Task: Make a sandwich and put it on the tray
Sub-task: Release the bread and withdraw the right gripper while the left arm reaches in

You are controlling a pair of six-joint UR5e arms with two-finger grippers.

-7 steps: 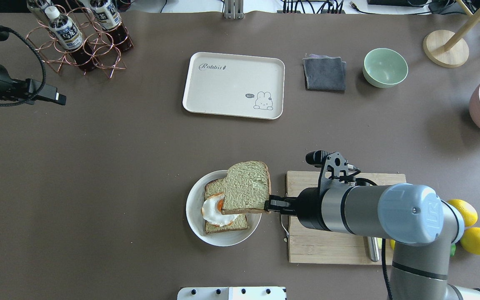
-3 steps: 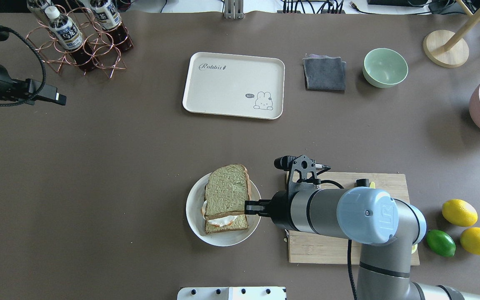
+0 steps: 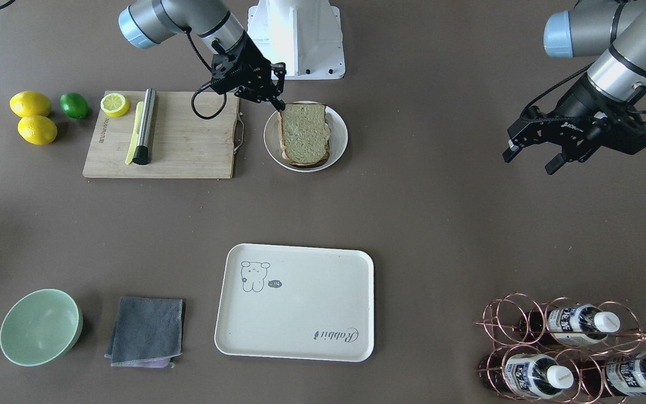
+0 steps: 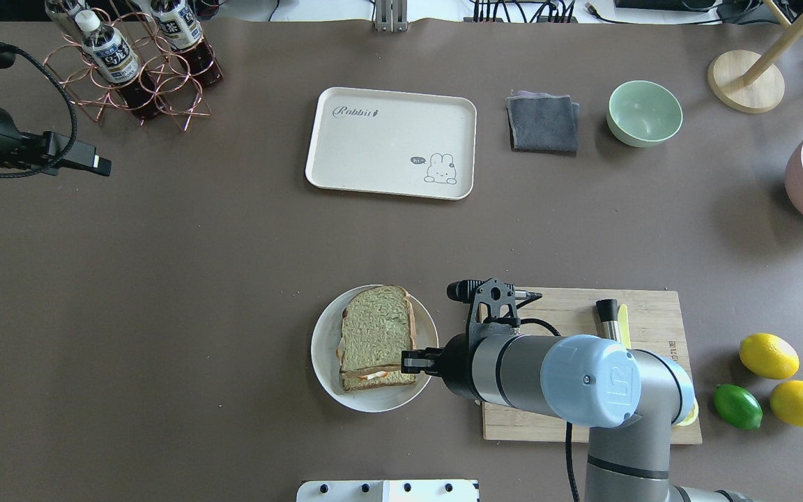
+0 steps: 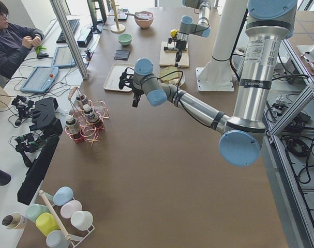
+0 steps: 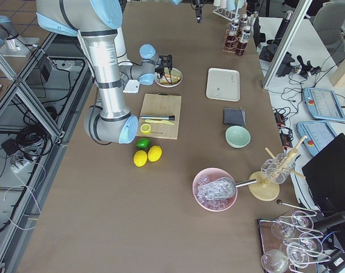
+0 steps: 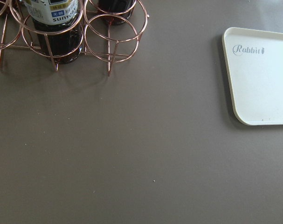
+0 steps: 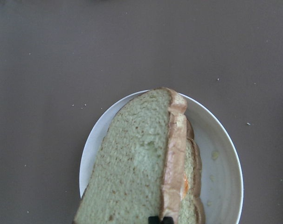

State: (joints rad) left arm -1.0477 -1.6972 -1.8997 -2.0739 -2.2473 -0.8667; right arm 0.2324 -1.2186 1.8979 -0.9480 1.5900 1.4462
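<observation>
The sandwich sits on a round white plate (image 4: 323,352). Its top toast slice (image 4: 376,326) covers the egg and lower slice; a bit of egg (image 4: 373,375) peeks out at the near edge. My right gripper (image 4: 412,361) is shut on the top slice's right edge. In the right wrist view the top slice (image 8: 132,168) is still tilted and orange yolk (image 8: 184,184) shows under the crust. The cream tray (image 4: 391,143) lies bare at the far centre. My left gripper (image 3: 527,161) hovers open and empty far off to the left.
A wooden cutting board (image 4: 555,418) with a knife (image 4: 609,314) lies right of the plate, with lemons (image 4: 767,355) and a lime (image 4: 737,406) beyond. A grey cloth (image 4: 543,123), green bowl (image 4: 644,113) and copper bottle rack (image 4: 140,63) stand along the far side.
My right gripper has moved left and down with the top toast slice, bringing it from above the right part of the plate to lie over the egg and lower slice. The left arm has not moved.
</observation>
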